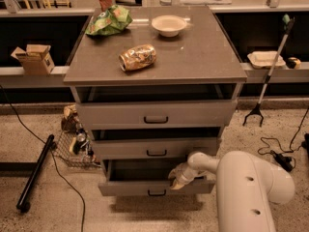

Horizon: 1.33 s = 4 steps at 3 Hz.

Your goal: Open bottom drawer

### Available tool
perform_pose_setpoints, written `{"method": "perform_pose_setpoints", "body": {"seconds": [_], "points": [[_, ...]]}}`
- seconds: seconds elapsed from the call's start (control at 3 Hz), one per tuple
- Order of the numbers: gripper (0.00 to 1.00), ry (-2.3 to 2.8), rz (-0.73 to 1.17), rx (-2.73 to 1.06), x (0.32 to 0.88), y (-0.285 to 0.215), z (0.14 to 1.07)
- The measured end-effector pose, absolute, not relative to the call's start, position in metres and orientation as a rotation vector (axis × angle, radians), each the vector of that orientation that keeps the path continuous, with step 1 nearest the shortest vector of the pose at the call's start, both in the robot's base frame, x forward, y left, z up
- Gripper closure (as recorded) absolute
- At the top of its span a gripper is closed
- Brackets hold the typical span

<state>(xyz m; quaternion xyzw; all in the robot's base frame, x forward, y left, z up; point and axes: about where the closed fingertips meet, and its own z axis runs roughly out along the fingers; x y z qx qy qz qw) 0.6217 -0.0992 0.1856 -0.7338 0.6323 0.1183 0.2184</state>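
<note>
The end effector [179,179] rests at the top edge of the bottom drawer [135,188], lowest of three in the desk [203,57] and standing partly out; its handle [157,193] runs level, just below and toward the drawer's middle. Whether the end effector is apart or clamped cannot be told

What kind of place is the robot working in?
Probably a lab or test workspace, not a home: loose cables on the speckled floor, a reach-grabber stick leaning by a shelf, a freestanding grey drawer cabinet. The tool sits at the top edge of the bottom drawer.
</note>
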Motion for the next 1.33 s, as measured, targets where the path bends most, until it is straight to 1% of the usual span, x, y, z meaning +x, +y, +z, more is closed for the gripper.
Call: {"method": "perform_pose_setpoints", "body": {"seconds": [0.33,1.33], "points": [[0.92,1.744,0.336,-2.039,0.6163,-0.098,0.1901],[0.23,1.744,0.336,-2.039,0.6162,-0.098,0.1901]]}}
